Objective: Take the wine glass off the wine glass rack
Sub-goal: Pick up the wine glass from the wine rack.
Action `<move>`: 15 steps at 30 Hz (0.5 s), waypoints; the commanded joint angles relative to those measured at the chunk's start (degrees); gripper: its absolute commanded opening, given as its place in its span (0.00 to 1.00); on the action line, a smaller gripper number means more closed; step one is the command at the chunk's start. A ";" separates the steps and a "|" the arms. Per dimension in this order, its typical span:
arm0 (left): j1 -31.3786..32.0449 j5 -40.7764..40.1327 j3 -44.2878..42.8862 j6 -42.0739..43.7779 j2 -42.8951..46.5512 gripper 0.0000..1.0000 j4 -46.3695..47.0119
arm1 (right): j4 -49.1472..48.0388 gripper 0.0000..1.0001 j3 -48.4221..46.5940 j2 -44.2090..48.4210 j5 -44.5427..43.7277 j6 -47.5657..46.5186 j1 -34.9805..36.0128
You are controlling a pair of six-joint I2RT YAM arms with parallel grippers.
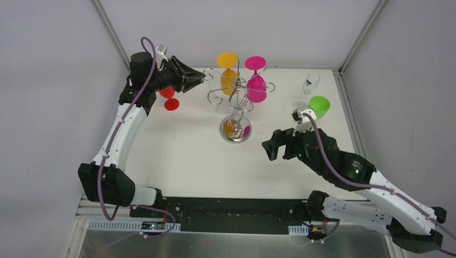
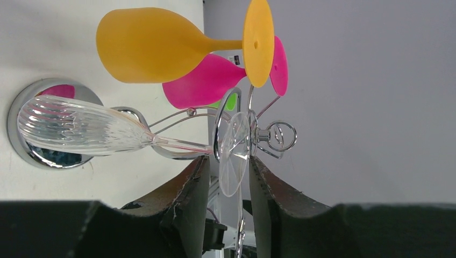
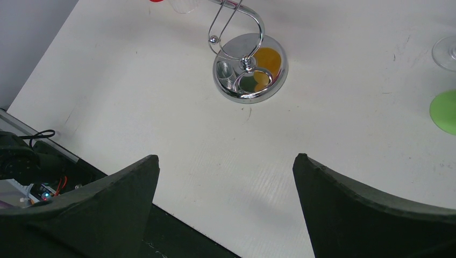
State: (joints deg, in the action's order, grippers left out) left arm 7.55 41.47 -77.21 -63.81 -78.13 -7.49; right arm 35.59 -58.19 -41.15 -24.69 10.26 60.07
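Wine glass (image 2: 80, 126) foot sits between the outstretched left pincer's (image 2: 228, 161) parted jaws.

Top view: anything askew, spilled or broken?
Nothing stands out. The wine glass rack stands upright; the orange glass, pink glass and clear wine glass hang foot-up from it. The red glass, green glass and second clear glass look upright. No spill visible.

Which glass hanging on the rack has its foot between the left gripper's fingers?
The clear ribbed glass: its transparent foot sits inside the left gripper. The orange glass and the pink glass hang farther off, on other arms of the rack.
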 commanded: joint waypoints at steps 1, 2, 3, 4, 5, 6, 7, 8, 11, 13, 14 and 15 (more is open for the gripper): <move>0.53 0.19 -3.22 -0.63 -0.01 0.33 3.28 | -1.85 0.99 0.45 0.80 -1.12 0.14 -0.29; 0.58 0.24 -3.34 -0.66 -0.01 0.33 3.27 | -1.84 0.99 0.44 0.73 -1.09 0.11 -0.23; 0.62 0.36 -3.45 -0.70 0.07 0.33 3.32 | -1.84 0.99 0.51 0.74 -1.13 0.18 -0.30; 0.69 0.41 -3.51 -0.70 0.16 0.33 3.27 | -1.86 0.99 0.53 0.77 -1.08 0.13 -0.28; 0.81 0.44 -3.62 -0.70 0.22 0.32 3.33 | -1.83 0.99 0.60 0.79 -1.07 0.13 -0.23; 0.92 0.45 -3.73 -0.71 0.35 0.32 3.28 | -1.87 0.99 0.62 0.74 -1.06 0.08 -0.22; 0.89 0.45 -3.80 -0.71 0.39 0.32 3.35 | -1.92 0.99 0.67 0.67 -1.06 0.13 -0.24; 0.90 0.52 -3.87 -0.70 0.42 0.32 3.32 | -1.97 0.99 0.71 0.63 -1.01 0.19 -0.27; 0.97 0.54 -4.25 -0.79 0.26 0.31 3.31 | -2.19 0.99 0.87 0.61 -0.95 0.15 -0.22; 1.06 0.46 -4.47 -0.87 0.02 0.31 3.28 | -2.36 0.99 0.98 0.64 -1.01 0.19 -0.28; 1.14 0.45 -4.60 -0.88 -0.12 0.30 3.29 | -2.37 0.99 0.98 0.63 -1.02 0.20 -0.24; 1.19 0.45 -4.74 -0.88 -0.30 0.29 3.31 | -2.42 0.99 0.98 0.68 -1.10 0.20 -0.23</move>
State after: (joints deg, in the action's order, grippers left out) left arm 8.29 41.50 -78.96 -64.12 -78.46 -6.66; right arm 35.35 -57.41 -40.91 -24.71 10.26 60.07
